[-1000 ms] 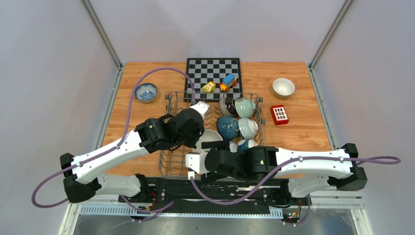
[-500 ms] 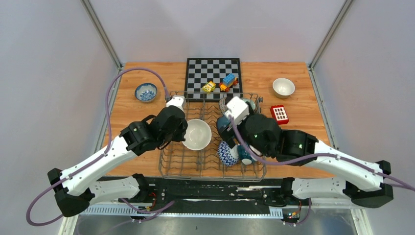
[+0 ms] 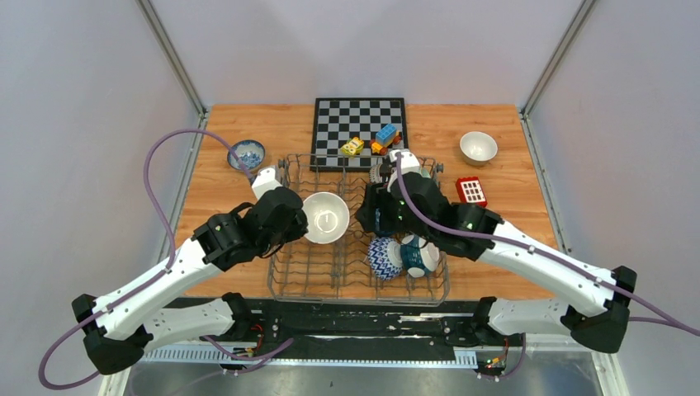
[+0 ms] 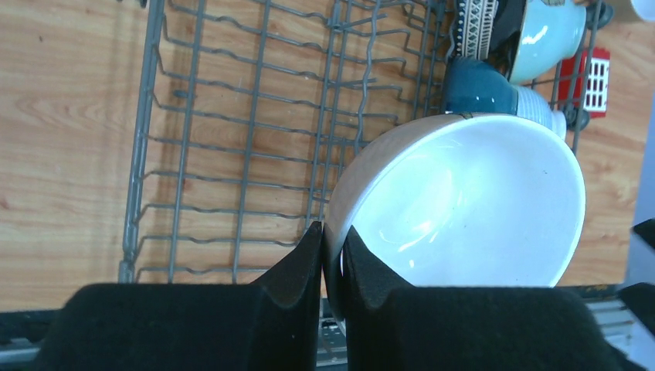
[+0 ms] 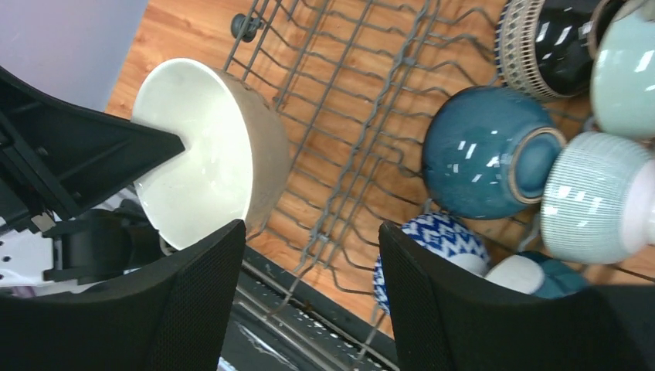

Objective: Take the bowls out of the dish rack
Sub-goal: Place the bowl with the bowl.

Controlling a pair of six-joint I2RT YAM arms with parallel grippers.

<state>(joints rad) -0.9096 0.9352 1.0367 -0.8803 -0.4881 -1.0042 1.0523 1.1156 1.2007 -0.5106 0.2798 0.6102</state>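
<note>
Left tool (image 4: 332, 263): you had it pinched tight on rim of cream bowl (image 4: 471, 201), bowl above dish rack (image 4: 232, 154). Right tool (image 5: 310, 228) gaped, holding nothing; teal bowl (image 5: 479, 151) ahead, inside rack.

Wooden table (image 3: 512, 223), metal posts (image 3: 172, 58) rising at its far corners. B/w chessboard (image 3: 360, 115) lies flat at far centre. On its near edge sit two toy blocks, just beside each other: yellow block (image 3: 352, 147) on the left, blue-orange block (image 3: 385, 138) to the rt (shaped like a little truck). Red block (image 3: 471, 193) w/ white grid top lies on bare wood toward the rt, well apart from the board.
</note>
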